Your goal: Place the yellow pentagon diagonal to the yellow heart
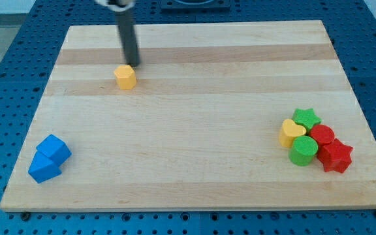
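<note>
Work has hardly begun. The rod's tip (135, 65) sits just behind the yellow pentagon (125, 76), far left on the worktop (194, 176). No pincer shows. The yellow heart (291, 132) waits well apart, near right, among green and red blocks.

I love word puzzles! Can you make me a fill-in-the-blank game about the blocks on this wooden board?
1. My tip sits just above a ____ pentagon, near the view's top left.
2. The two blocks at the view's bottom left are both ____.
3. The yellow heart touches a green ____ above it.
4. The red star lies at the cluster's ____ end.

Missing words: yellow; blue; star; right
</note>
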